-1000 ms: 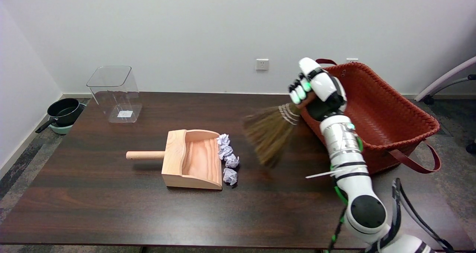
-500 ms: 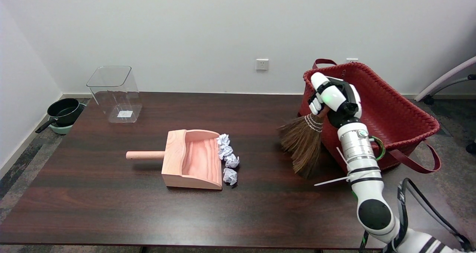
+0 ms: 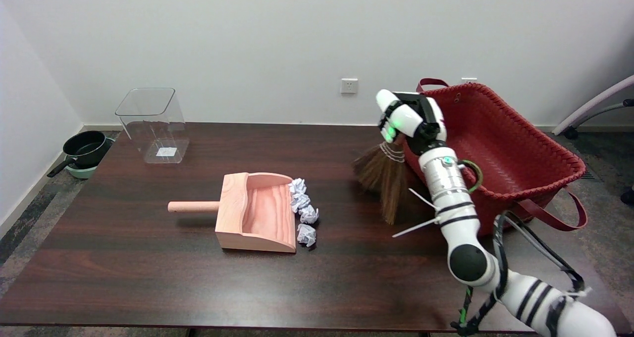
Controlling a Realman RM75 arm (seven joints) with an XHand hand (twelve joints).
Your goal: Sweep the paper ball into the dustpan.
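While the robot hand (image 3: pixel 407 119) is wrapped around the handle of the little straw broom (image 3: pixel 384 173), the bristles hang down and a bit toward the camera, tips just above the worktop (image 3: pixel 148 277) from what I can tell, right beside the red basket (image 3: pixel 505 143).

So the step in hand looks like bringing the broom over to start the sweep. If I were driving this, I'd drop the bristles onto the worktop on the right side of the paper balls (image 3: pixel 304 210), well clear of them, then drag left in one flat stroke. Keep the bristle fan parallel to the dustpan's lip so all the balls get pushed together instead of squirting off the near or far end. Go gentle too, since nothing holds the dustpan and a hard shove would probably just slide it away.

The paper balls sit in a short row touching, or just about touching, the open mouth of the wooden dustpan (image 3: pixel 255 213), near the middle of the worktop. That row runs near to far, along the lip. The dustpan's long axis runs left to right, handle (image 3: pixel 193 207) pointing left, mouth facing right toward the broom. So a right-to-left sweep goes straight in.
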